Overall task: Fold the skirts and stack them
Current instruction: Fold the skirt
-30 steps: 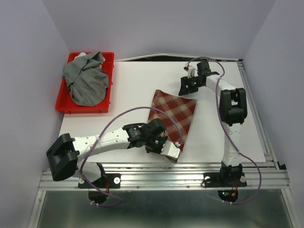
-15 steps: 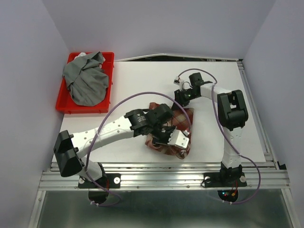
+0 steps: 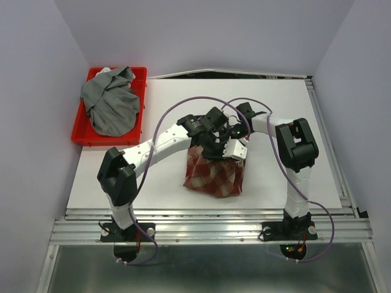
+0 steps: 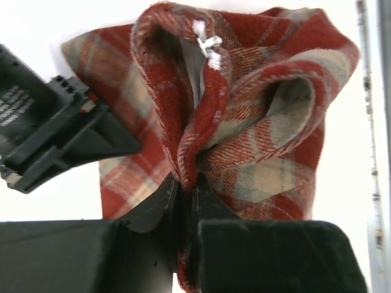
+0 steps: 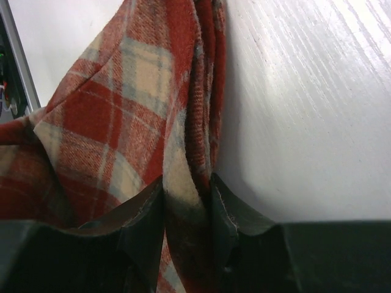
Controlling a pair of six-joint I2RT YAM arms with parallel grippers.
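Observation:
The red-and-cream plaid skirt (image 3: 214, 174) hangs bunched over the middle of the white table, lifted by its upper edge. My left gripper (image 3: 219, 146) is shut on a fold of the plaid skirt (image 4: 244, 122). My right gripper (image 3: 235, 131) sits right beside it and is shut on another edge of the plaid skirt (image 5: 116, 122). The two grippers almost touch above the cloth. The grey pleated skirt (image 3: 111, 101) lies crumpled in the red tray (image 3: 79, 134) at the back left.
The white table (image 3: 287, 177) ends at a metal rail along the near edge. Purple cables loop over both arms above the skirt. Grey walls close in the left, back and right sides.
My left gripper has carried the skirt's near edge up and away toward the right gripper. The skirt went from lying flat to hanging bunched. My right gripper moved left and toward the near rail.

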